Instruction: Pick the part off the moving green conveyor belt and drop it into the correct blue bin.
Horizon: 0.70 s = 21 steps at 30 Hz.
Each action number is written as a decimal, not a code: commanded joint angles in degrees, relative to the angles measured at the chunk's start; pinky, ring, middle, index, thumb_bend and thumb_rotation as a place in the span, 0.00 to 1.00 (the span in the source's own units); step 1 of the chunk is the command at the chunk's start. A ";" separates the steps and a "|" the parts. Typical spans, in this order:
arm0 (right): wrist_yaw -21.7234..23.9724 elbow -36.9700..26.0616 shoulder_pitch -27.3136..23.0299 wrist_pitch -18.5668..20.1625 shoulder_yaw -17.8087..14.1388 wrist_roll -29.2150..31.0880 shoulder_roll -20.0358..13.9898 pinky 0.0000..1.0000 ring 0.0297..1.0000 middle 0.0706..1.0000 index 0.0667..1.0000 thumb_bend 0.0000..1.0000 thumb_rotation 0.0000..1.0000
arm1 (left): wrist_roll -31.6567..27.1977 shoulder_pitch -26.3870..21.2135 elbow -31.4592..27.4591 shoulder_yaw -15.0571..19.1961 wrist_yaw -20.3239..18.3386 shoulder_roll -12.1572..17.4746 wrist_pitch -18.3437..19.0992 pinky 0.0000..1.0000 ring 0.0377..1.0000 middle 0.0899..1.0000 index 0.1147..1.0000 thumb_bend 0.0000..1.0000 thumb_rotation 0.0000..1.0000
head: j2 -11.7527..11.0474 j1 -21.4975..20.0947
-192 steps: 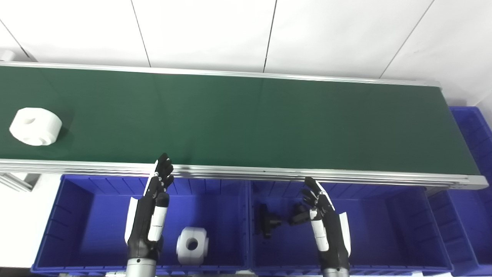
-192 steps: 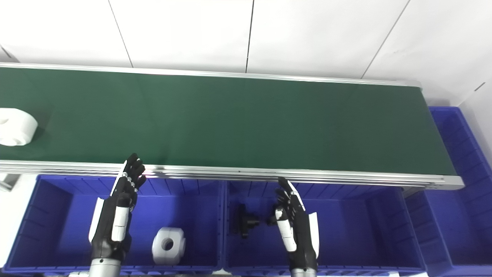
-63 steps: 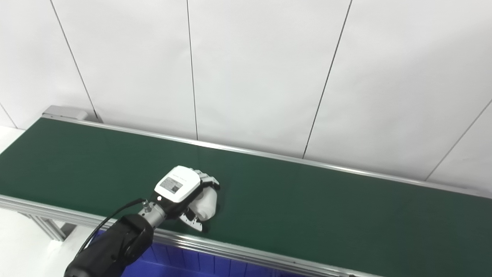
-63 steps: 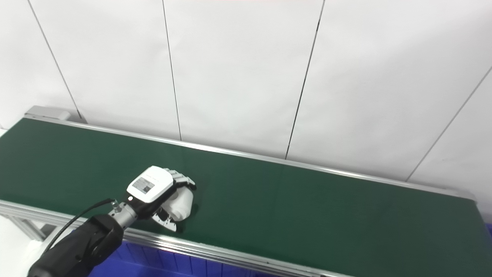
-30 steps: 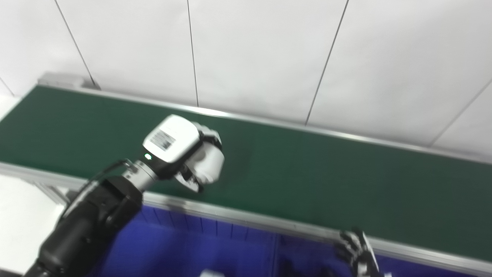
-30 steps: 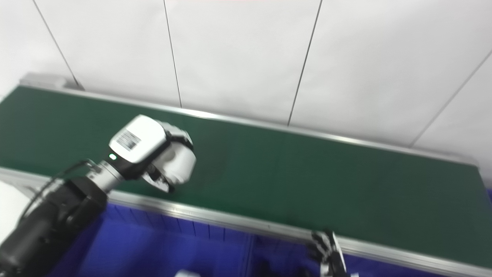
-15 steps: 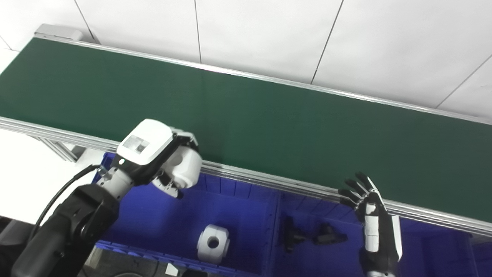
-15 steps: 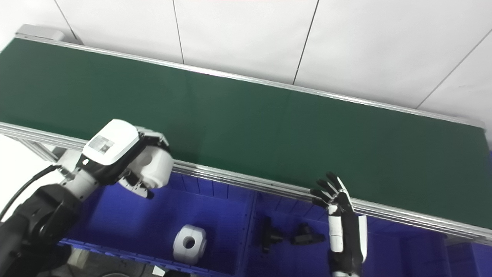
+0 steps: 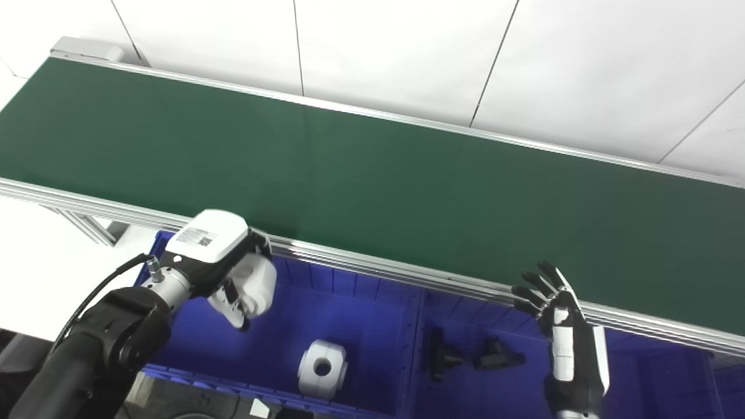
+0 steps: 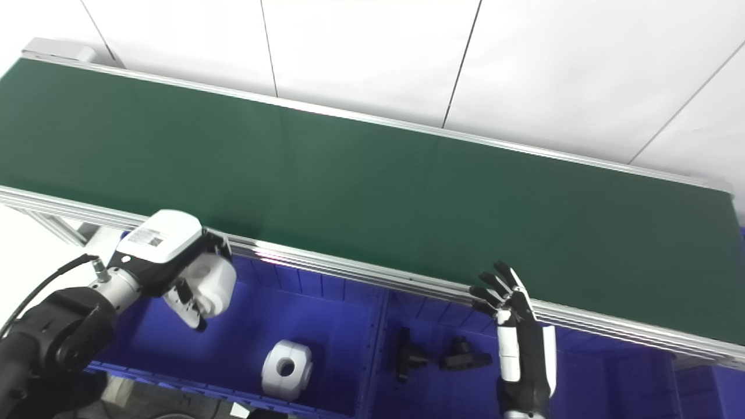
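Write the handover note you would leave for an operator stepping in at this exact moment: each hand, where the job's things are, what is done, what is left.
Left hand: shut on the white part, held over the left blue bin, clear of the green conveyor belt.
Right hand: open, holding nothing, fingers spread near the belt's front rail, above the right blue bin.
Left bin already holds one white part; right bin holds two black parts.
Done: part picked off the belt and carried over the matching bin.
Left: open the left hand to drop the part in. No other part shows on the belt.
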 commanded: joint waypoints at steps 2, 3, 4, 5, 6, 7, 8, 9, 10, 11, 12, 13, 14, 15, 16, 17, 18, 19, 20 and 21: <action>0.10 -1.76 0.21 0.06 0.07 -0.71 0.26 0.68 0.72 0.78 0.86 0.83 0.96 | -0.43 -1.05 -3.06 1.09 -0.02 0.39 1.17 0.62 0.62 0.61 0.55 0.79 0.14 | 0.28 -0.23; 0.10 -1.87 0.27 0.13 0.11 -0.78 0.28 0.69 0.72 0.78 0.86 0.83 0.96 | -0.50 -1.05 -3.69 1.09 -0.87 0.41 1.50 0.65 0.66 0.65 0.60 0.87 0.21 | 0.28 -0.23; 0.12 -1.97 0.35 0.18 0.15 -0.73 0.35 0.69 0.72 0.78 0.86 0.83 0.96 | -0.66 -1.05 -4.49 1.11 -2.09 0.51 1.93 0.66 0.68 0.67 0.62 0.90 0.23 | 0.34 -0.34; 0.15 -1.97 0.40 0.13 0.16 -0.68 0.36 0.69 0.73 0.78 0.86 0.83 0.96 | -0.77 -1.07 -5.58 1.04 -3.91 0.60 2.62 0.68 0.71 0.70 0.65 0.93 0.26 | 0.34 -0.34; 0.15 -2.05 0.48 0.13 0.19 -0.67 0.40 0.69 0.73 0.78 0.86 0.83 0.96 | -0.94 -1.03 -6.48 1.04 -5.39 0.71 3.12 0.70 0.74 0.74 0.68 0.94 0.29 | 0.43 -0.43; 0.12 -2.27 0.60 0.27 0.22 -0.71 0.48 0.69 0.73 0.78 0.87 0.83 0.96 | -1.19 -0.90 -7.46 1.06 -6.78 0.77 3.69 0.72 0.76 0.76 0.71 0.95 0.31 | 0.49 -0.46; 0.11 -2.45 0.69 0.33 0.24 -0.66 0.56 0.69 0.73 0.78 0.87 0.83 0.96 | -1.47 -0.72 -8.30 1.14 -7.87 0.74 4.23 0.74 0.78 0.78 0.73 0.97 0.33 | 0.52 -0.47; 0.12 -2.58 0.73 0.39 0.26 -0.64 0.60 0.69 0.73 0.78 0.87 0.83 0.96 | -1.43 -0.49 -9.19 1.13 -8.87 0.72 4.55 0.75 0.79 0.78 0.73 0.98 0.33 | 0.52 -0.47; 0.13 -2.68 0.75 0.42 0.28 -0.65 0.62 0.69 0.73 0.79 0.87 0.83 0.96 | -1.34 -0.21 -10.06 1.11 -9.72 0.70 4.79 0.77 0.80 0.79 0.75 0.98 0.35 | 0.62 -0.49; 0.14 -2.78 0.76 0.52 0.30 -0.75 0.61 0.69 0.73 0.79 0.87 0.83 0.96 | -1.11 -0.01 -10.78 1.03 -10.36 0.67 4.90 0.79 0.81 0.80 0.76 0.98 0.38 | 0.62 -0.49; 0.15 -2.90 0.77 0.65 0.31 -0.82 0.62 0.68 0.73 0.79 0.87 0.83 0.96 | -0.98 0.19 -11.41 0.99 -10.80 0.59 4.98 0.80 0.81 0.80 0.77 0.98 0.40 | 0.62 -0.49; 0.17 -2.96 0.77 0.75 0.31 -0.83 0.61 0.68 0.73 0.78 0.86 0.83 0.97 | -0.92 0.42 -12.05 0.99 -11.09 0.47 5.07 0.80 0.81 0.81 0.77 0.98 0.42 | 0.62 -0.49; 0.19 -2.95 0.74 0.73 0.31 -0.87 0.58 0.68 0.73 0.78 0.87 0.83 0.97 | -1.04 0.72 -12.73 1.07 -11.22 0.30 5.12 0.80 0.81 0.81 0.78 0.98 0.43 | 0.62 -0.49; 0.21 -2.97 0.75 0.69 0.35 -0.96 0.56 0.68 0.73 0.78 0.87 0.82 0.97 | -1.38 1.09 -13.36 1.26 -11.08 0.13 5.05 0.79 0.81 0.81 0.78 0.98 0.44 | 0.71 -0.62; 0.26 -2.93 0.73 0.54 0.40 -1.04 0.49 0.68 0.73 0.78 0.87 0.82 0.97 | -1.86 1.64 -14.34 1.53 -10.69 -0.16 4.91 0.78 0.81 0.81 0.78 0.98 0.44 | 0.71 -0.62; 0.25 -2.92 0.73 0.51 0.43 -1.24 0.46 0.68 0.73 0.78 0.87 0.81 0.97 | -2.35 2.21 -15.32 1.82 -10.26 -0.51 4.77 0.76 0.80 0.80 0.78 0.98 0.44 | 0.71 -0.62; 0.24 -2.93 0.73 0.51 0.44 -1.39 0.45 0.68 0.73 0.78 0.87 0.82 0.98 | -2.66 2.57 -15.96 2.04 -9.99 -0.75 4.67 0.74 0.80 0.80 0.78 0.98 0.43 | 0.71 -0.62; 0.27 -2.90 0.71 0.53 0.43 -1.44 0.44 0.68 0.73 0.78 0.87 0.82 0.98 | -3.05 3.20 -17.15 2.35 -9.73 -1.21 4.69 0.74 0.79 0.80 0.78 0.97 0.42 | 0.71 -0.62; 0.29 -2.88 0.70 0.56 0.42 -1.47 0.45 0.68 0.73 0.78 0.87 0.83 0.98 | -3.29 3.59 -17.91 2.57 -9.62 -1.52 4.70 0.72 0.79 0.80 0.78 0.98 0.42 | 0.71 -0.62; 0.35 -2.95 0.66 0.75 0.39 -1.33 0.45 0.68 0.73 0.78 0.87 0.83 0.98 | -3.51 4.03 -19.26 2.82 -10.03 -1.98 5.12 0.72 0.79 0.80 0.78 0.97 0.42 | 0.85 -0.94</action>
